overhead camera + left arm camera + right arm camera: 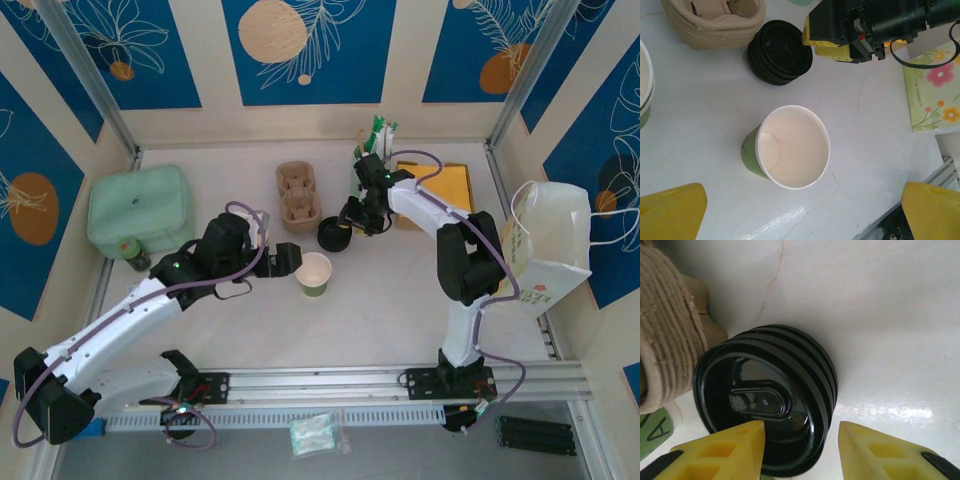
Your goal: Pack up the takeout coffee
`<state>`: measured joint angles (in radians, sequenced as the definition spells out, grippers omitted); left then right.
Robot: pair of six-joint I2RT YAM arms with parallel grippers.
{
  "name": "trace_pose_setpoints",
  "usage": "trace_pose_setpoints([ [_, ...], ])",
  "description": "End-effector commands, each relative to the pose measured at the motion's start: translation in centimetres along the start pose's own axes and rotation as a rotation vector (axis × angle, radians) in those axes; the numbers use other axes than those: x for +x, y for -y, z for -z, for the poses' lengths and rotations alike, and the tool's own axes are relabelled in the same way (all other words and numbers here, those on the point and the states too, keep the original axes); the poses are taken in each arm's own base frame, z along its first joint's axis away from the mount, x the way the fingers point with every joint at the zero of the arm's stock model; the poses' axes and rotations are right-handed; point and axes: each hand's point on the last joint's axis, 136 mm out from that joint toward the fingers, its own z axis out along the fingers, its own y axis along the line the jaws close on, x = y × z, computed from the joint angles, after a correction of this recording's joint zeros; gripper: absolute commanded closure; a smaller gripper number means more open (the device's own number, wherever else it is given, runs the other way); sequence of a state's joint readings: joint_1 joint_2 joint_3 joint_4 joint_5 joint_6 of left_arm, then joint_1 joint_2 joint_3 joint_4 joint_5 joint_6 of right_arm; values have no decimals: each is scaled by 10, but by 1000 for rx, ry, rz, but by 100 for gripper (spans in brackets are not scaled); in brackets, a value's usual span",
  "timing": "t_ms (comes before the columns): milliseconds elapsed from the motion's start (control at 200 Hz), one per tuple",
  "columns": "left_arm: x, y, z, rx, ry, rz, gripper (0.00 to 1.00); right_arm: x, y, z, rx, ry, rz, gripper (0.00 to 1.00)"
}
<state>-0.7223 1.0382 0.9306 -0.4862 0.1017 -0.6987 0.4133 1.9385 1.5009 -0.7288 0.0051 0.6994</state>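
Observation:
The takeout coffee's cup, lids and carrier are in view. A lidless green-and-white paper cup (314, 272) (792, 146) stands upright on the table, cream inside showing. My left gripper (285, 258) (802, 215) is open just left of it, its yellow fingertips (670, 212) wide apart and nothing between them. A stack of black lids (335, 235) (780, 51) (765, 400) lies upside down beyond the cup. My right gripper (352, 220) (801, 450) is open over the stack's near rim. One finger (725, 450) is over the lid's hollow and the other (880, 452) stands outside the stack, apart from it.
A pulp cup carrier (298, 192) (715, 22) (665, 330) sits right behind the lids. A mint lunch box (140, 208) is at the left, and a white paper bag (550, 245) stands at the right edge. A yellow pad (440, 185) lies behind my right arm.

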Motion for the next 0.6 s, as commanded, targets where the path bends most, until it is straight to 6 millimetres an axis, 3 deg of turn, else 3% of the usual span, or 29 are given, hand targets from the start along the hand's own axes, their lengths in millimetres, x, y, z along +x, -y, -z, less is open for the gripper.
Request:
trace_pose_setpoints([
  [0,-10,13,4,25,30,-24,1,1,1,-3,34,-14,8,58],
  [270,-9,12,1,23,23,-26,0,1,2,-12,49,-25,11,74],
  [595,-8,14,-1,26,17,-27,1,-1,1,-5,61,-9,24,73],
])
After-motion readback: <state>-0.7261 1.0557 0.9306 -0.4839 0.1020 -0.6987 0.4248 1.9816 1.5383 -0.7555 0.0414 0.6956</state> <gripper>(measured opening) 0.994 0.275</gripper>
